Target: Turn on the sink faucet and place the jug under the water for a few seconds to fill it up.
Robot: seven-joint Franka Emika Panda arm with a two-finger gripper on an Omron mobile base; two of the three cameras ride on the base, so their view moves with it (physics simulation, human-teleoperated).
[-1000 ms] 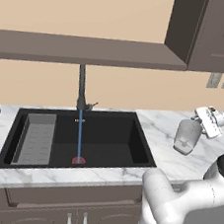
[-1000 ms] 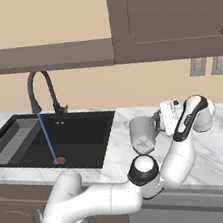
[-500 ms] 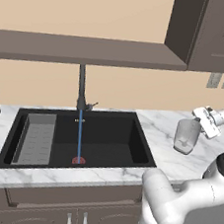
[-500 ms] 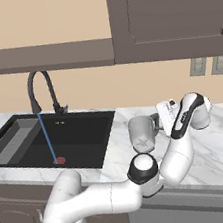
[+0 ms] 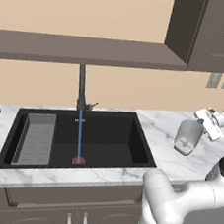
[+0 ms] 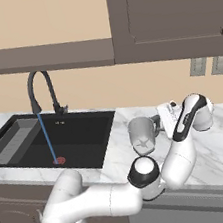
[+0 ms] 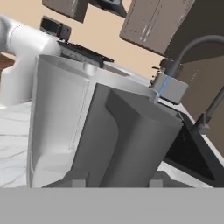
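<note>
The hand (image 6: 158,122) holds the jug (image 6: 142,135), which is tilted and lifted off the marble table (image 5: 145,140) and fills the hand view at close range (its pale wall and darker handle both show there). The fingers are closed around the jug's handle. The main risk, as a judgement, is a shallow or off-centre grip: a pinch placed high on the handle could let it slip or tip when carried. A second risk lies in the carry, because the sink (image 5: 140,137) sits well beyond the jug on the side away from the hand, and a low sweep could catch the jug on the basin's rim. The water (image 5: 79,135) already falls in a thin stream from the sink faucet (image 6: 40,91) to the drain, so a badly centred jug would miss it. The arm is folded, its elbow low near the base and its forearm rising to a bent wrist that turns the hand level toward the jug.
</note>
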